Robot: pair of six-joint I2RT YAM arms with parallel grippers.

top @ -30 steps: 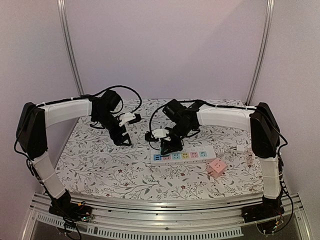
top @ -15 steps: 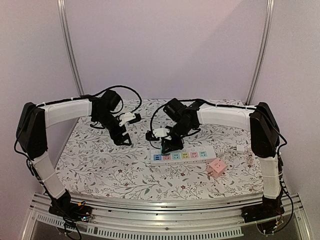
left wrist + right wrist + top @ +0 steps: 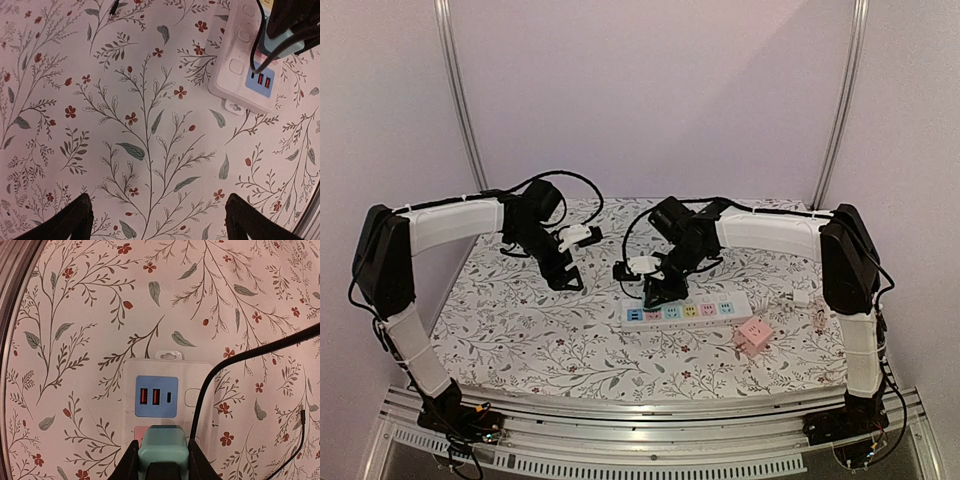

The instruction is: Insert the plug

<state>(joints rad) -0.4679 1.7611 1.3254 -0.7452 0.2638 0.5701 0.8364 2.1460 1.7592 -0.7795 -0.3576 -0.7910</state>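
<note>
A white power strip [image 3: 688, 312] with coloured sockets lies on the flowered cloth. Its blue USB end shows in the right wrist view [image 3: 156, 396] and in the left wrist view [image 3: 260, 80]. My right gripper [image 3: 163, 460] is shut on a mint-green plug [image 3: 163, 446] and holds it on the pink socket just right of the blue panel; in the top view the right gripper [image 3: 658, 291] stands over the strip's left end. My left gripper [image 3: 565, 279] is open and empty over bare cloth to the left of the strip, its fingertips [image 3: 80, 220] wide apart.
A pink cube adapter [image 3: 753, 336] lies in front of the strip's right end. A white plug with cord [image 3: 807, 297] lies at the right. A black cable [image 3: 235, 360] crosses the right wrist view. The table's back edge is near the arms.
My right gripper has shifted slightly with the plug over the strip's left end. The left arm has not moved.
</note>
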